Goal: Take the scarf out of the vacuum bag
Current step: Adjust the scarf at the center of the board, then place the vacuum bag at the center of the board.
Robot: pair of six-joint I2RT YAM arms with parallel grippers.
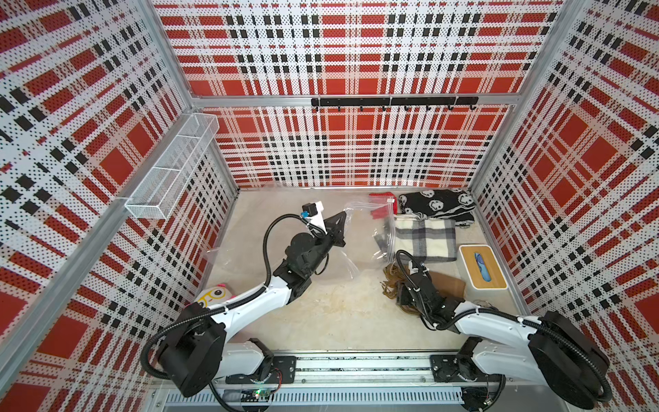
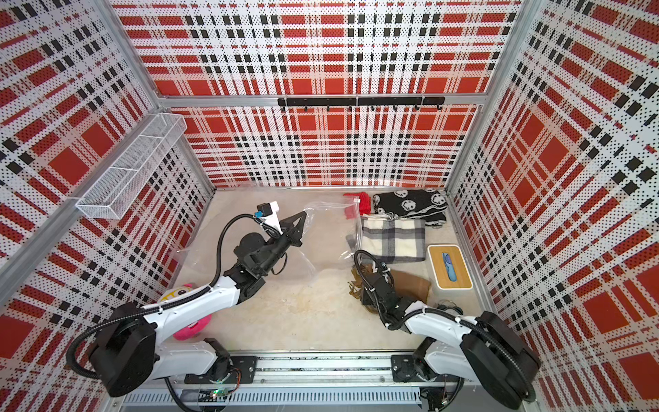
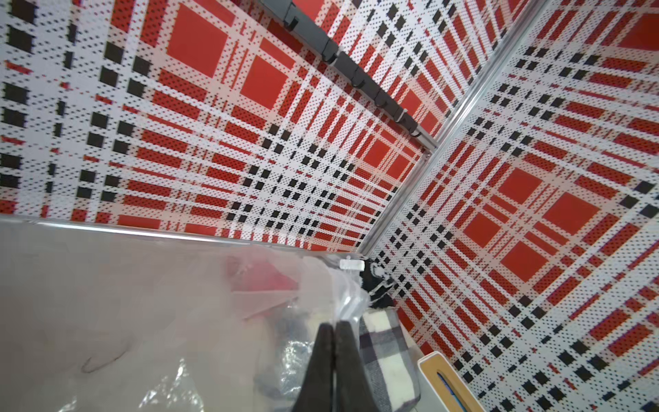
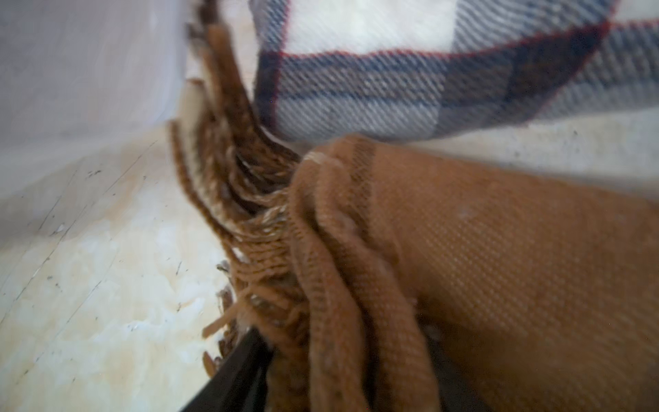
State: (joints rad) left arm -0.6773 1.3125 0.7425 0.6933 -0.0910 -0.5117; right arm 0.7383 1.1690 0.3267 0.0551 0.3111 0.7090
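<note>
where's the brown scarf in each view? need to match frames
Both top views: brown scarf lies right of centre on the floor.
Left wrist: not in it.
Right wrist: it fills the right half.
Landmark: plaid scarf shows in all four views; the brown scarf lies just beside it.

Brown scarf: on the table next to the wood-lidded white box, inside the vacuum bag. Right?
Not inside the bag. The brown scarf lies on the bare table, outside the vacuum bag, with no plastic over it. The right wrist view shows this. The rest holds: it is on the table next to the wood-lidded white box.
</note>
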